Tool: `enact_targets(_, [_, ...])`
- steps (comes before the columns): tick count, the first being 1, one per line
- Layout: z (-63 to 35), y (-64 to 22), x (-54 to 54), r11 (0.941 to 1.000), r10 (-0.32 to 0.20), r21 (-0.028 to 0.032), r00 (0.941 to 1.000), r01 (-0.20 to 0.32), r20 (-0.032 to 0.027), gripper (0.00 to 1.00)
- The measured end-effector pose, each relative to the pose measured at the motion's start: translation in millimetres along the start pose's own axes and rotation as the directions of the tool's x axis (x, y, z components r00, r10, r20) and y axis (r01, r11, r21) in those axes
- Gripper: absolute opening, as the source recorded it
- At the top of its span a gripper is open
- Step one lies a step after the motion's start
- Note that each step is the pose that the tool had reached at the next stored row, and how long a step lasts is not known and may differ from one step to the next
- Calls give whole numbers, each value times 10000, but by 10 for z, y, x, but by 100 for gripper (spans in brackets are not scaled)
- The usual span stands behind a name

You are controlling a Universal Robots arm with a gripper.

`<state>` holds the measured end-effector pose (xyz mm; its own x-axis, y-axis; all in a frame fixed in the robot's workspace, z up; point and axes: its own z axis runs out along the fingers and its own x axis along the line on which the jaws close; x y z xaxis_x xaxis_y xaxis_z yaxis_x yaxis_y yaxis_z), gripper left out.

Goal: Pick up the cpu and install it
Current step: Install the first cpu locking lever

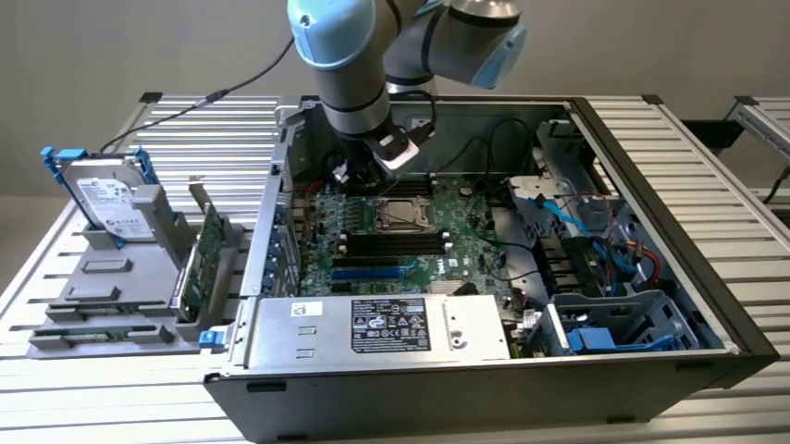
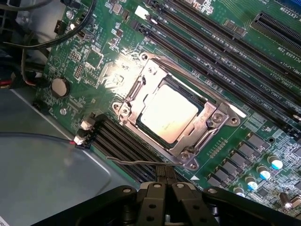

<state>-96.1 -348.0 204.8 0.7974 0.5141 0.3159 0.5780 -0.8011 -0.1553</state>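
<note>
The cpu [image 2: 168, 113], a small square chip with a dull silver top, lies flat in the socket on the green motherboard [image 2: 94, 61]. A shiny metal retention frame [image 2: 214, 117] surrounds it, and a thin wire lever [image 2: 136, 162] lies beside the socket. In the exterior view the cpu [image 1: 401, 215] sits mid-board inside the open computer case. My gripper [image 2: 164, 186] hangs above the board beside the socket, apart from the chip. Its fingers are shut together with nothing between them. The exterior view has the gripper [image 1: 354, 178] just toward that view's left of the socket.
Black memory slots [image 1: 392, 244] lie next to the socket. A boxed power supply [image 1: 376, 328] fills the case front, with blue cables and a drive cage [image 1: 611, 319] at the exterior view's right. Outside the case, a hard drive [image 1: 109, 199] and green cards [image 1: 203, 254] stand in a grey holder.
</note>
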Motion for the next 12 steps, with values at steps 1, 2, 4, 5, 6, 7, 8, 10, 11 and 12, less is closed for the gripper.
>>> enact_targets(1, [6,-3,1,10000,-24,-11,10000,24,-15,11])
enact_targets(2, [12,-8,3,10000,-51,-25,10000,51,-30,11])
enact_targets(4, [20,-12,4,9999,-103,-42,9999,102,-60,11])
enact_targets(5, [20,-12,4,9999,-115,-40,9999,115,-58,11])
enact_targets(6, [20,-12,4,9999,-129,-38,9999,128,-54,11])
enact_targets(7, [20,-12,4,9999,-143,-34,9999,143,-51,11])
enact_targets(8, [21,-12,4,9999,-159,-29,9999,158,-48,11])
enact_targets(10, [23,-11,4,9998,-200,-16,9998,200,-42,11])
enact_targets(11, [24,-11,3,9997,-229,-8,9997,229,-39,11])
enact_targets(12, [26,-11,2,9997,-259,2,9997,259,-37,11])
